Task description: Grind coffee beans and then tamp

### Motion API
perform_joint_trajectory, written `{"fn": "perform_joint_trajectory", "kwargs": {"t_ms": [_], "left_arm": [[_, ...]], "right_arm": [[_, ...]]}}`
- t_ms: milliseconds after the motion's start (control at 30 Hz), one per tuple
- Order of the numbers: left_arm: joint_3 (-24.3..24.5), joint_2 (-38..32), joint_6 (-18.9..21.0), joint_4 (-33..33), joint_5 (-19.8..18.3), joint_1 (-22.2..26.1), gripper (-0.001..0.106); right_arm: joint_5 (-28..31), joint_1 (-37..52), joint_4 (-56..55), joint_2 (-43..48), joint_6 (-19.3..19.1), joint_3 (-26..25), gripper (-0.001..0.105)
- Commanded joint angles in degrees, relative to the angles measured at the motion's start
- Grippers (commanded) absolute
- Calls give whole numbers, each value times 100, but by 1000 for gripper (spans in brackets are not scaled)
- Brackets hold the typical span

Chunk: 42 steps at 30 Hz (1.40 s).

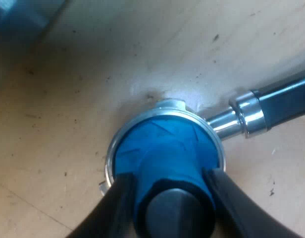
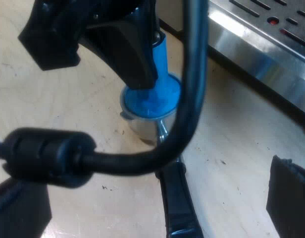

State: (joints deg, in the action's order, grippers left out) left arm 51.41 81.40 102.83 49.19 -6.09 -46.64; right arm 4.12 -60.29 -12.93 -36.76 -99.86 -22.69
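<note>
The left claw (image 1: 168,177) points down at the worktop (image 1: 68,99), its 2 black fingers (image 1: 118,208) pressed against opposite sides of the blue tamper (image 1: 162,148). The right claw (image 2: 152,201) hangs low over the worktop, its 2 fingers (image 2: 291,198) spread wide apart, gripping nothing.

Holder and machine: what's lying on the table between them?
Just bare table, flecked with dark specks, between the holder and the machine; the right wrist view shows it.
</note>
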Motion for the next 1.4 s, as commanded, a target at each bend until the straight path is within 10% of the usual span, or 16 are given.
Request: {"fn": "perform_joint_trajectory", "kwargs": {"t_ms": [33, 500, 1000, 1400], "left_arm": [[-4, -17, -29, -39, -16, -16, 0], [-626, -17, -29, -435, -187, -16, 0], [657, -1059, -29, 391, -91, 1, 0], [95, -1851, 18, 1028, 412, 704, 0]], "right_arm": [[-29, -7, 29, 13, -19, -49, 90], [-29, -7, -145, 13, 221, 38, 90], [-29, -7, -158, 13, 196, -167, 90], [-483, -7, -630, 13, 196, -752, 90]]}}
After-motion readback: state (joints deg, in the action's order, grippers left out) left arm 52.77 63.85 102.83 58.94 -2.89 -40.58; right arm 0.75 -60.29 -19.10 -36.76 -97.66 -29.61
